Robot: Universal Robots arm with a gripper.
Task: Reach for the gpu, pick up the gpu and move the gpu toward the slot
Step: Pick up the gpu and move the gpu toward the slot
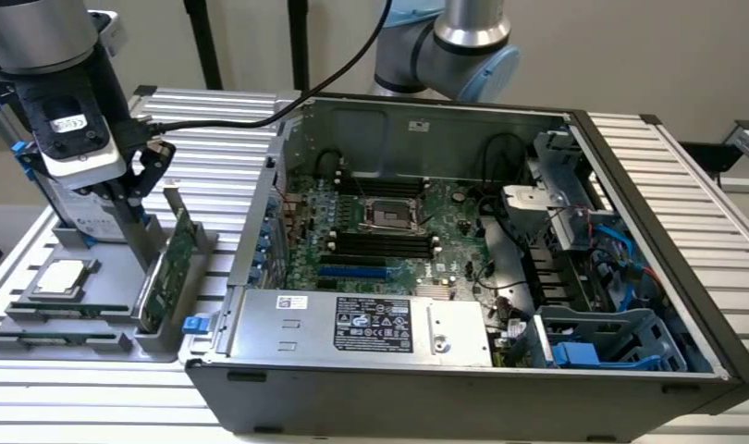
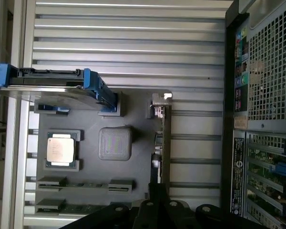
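The gpu is a thin green card standing on edge in the grey fixture tray, at the exterior view's left beside the computer case. Its silver bracket points up at the far end. My gripper hangs above the tray, just over and slightly to the left of the card, apart from it. In the wrist view the gpu appears edge-on, in line with my gripper, and its bracket lies at the end farthest from the gripper.
The open computer case with its motherboard fills the exterior view's right. The tray also holds a blue-railed hard drive, a processor and narrow memory sticks. Ribbed metal table lies all around.
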